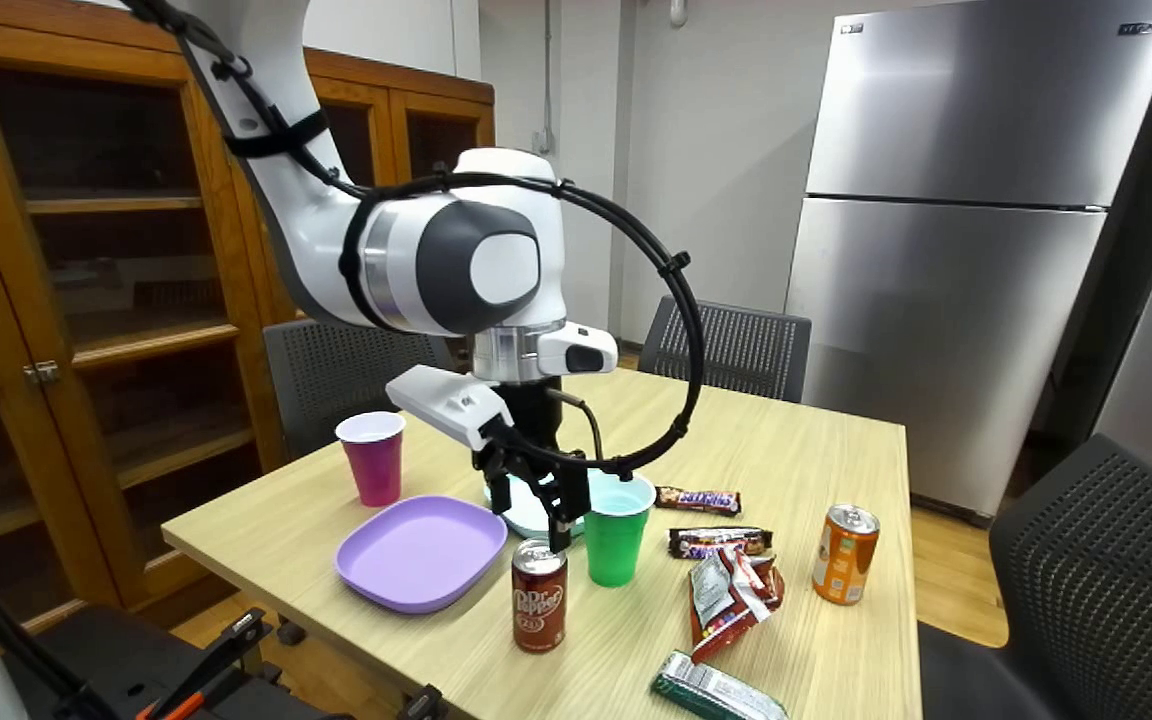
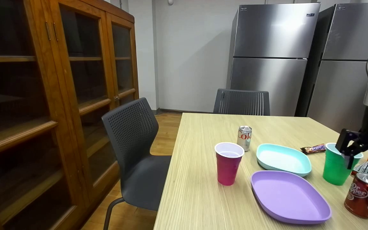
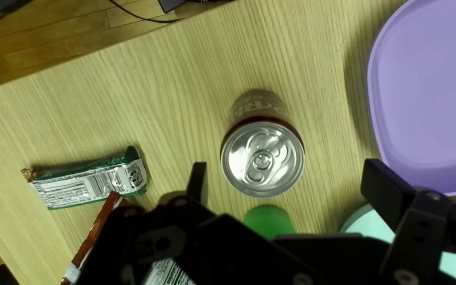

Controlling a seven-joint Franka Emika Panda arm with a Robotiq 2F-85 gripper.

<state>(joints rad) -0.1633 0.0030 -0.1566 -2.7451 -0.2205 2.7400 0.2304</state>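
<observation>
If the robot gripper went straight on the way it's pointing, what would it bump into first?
Probably the Dr Pepper can: the wrist view shows its top between the fingers of the open gripper. Depth is hard to judge, so the fingers might instead pass either side of it.

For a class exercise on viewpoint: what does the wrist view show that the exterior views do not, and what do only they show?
Only the wrist view clearly shows the pull tab on the Dr Pepper can and the square code on the green wrapper.

Only exterior views show the magenta cup, the refrigerators, the wooden cabinet and, in an exterior view, the Coke can.

Both share that can, the purple plate, turquoise plate, green cup and open gripper.
</observation>
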